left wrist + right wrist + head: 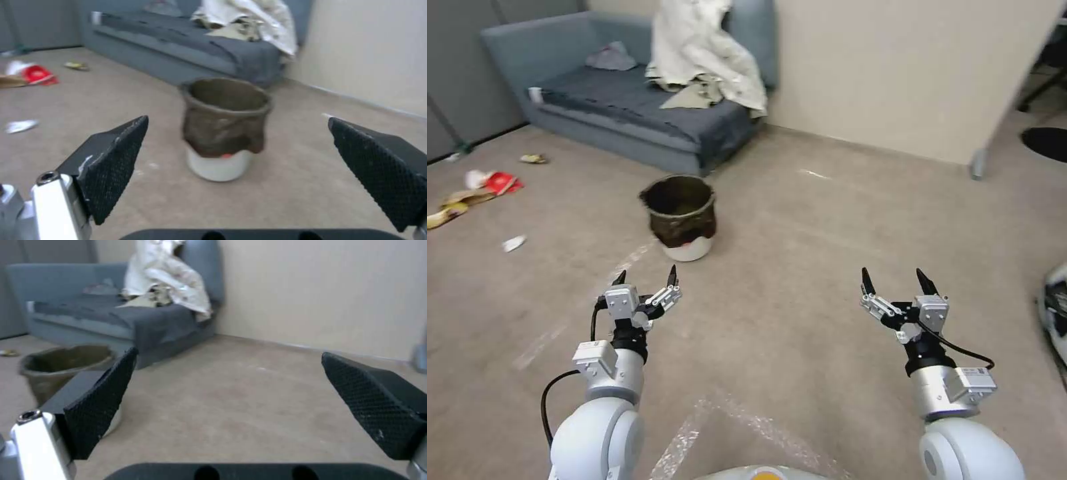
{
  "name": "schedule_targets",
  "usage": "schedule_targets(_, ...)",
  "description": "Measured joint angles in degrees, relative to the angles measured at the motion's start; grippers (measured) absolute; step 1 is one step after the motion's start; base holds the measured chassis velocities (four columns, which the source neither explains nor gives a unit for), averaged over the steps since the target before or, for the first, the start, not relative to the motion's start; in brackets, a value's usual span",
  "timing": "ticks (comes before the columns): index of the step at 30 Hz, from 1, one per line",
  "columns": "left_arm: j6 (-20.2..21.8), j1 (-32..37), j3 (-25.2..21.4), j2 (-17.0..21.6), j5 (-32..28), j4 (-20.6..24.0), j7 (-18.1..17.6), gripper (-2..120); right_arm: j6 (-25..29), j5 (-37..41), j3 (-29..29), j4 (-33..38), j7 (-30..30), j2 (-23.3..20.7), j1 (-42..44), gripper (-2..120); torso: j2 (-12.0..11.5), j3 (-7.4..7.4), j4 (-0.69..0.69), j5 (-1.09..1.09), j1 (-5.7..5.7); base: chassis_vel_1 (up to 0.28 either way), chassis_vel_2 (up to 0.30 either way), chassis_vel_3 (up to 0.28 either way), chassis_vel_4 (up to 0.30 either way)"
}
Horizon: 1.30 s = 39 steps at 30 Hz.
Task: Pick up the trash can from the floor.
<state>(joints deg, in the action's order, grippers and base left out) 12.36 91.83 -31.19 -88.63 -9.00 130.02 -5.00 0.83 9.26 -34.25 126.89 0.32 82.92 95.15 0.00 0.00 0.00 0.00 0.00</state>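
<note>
The trash can is a small white bin with a dark bag folded over its rim, standing upright on the beige carpet floor just in front of the sofa. In the left wrist view the trash can stands straight ahead between the two spread fingers, a red mark near its base. My left gripper is open, a short way in front of the can and empty. My right gripper is open too, farther right over bare carpet. The right wrist view catches the trash can at one side, partly behind a finger.
A grey-blue sofa with a pale cloth heaped on it stands behind the can. Litter lies scattered on the carpet at the left. A beige wall panel runs along the back right. Pale tape marks cross the floor.
</note>
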Motion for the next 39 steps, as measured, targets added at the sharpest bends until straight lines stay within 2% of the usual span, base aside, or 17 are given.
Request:
schedule_targets(8,-2.0,0.4,0.0,-0.1,1.5,-0.9,-0.9,100,1.2,0.5,0.0,-1.0,-1.2,-0.1,-0.2,100,0.0,0.0,0.01,0.0,0.0,0.105,0.092,0.098,0.085)
schedule_targets(12,-2.1,0.5,0.1,-0.3,2.1,-0.9,-1.2,100,2.4,1.0,-0.2,-1.6,-2.7,-0.3,-0.2,100,0.0,0.0,-0.03,0.0,0.0,0.0,0.0,0.0,0.0)
schedule_targets(27,-2.2,1.2,0.1,-0.8,3.7,-0.4,-3.8,100,5.1,2.6,-0.1,-2.8,-6.9,-0.7,-0.5,100,0.0,0.0,0.0,0.0,0.0,0.0,0.0,0.0,0.0)
schedule_targets(39,-2.4,1.3,-0.1,-0.8,4.0,-0.1,-4.0,100,5.3,3.0,0.0,-2.7,-7.4,-0.7,-0.4,100,0.0,0.0,0.0,-0.01,0.01,-0.14,0.136,0.143,-0.143)
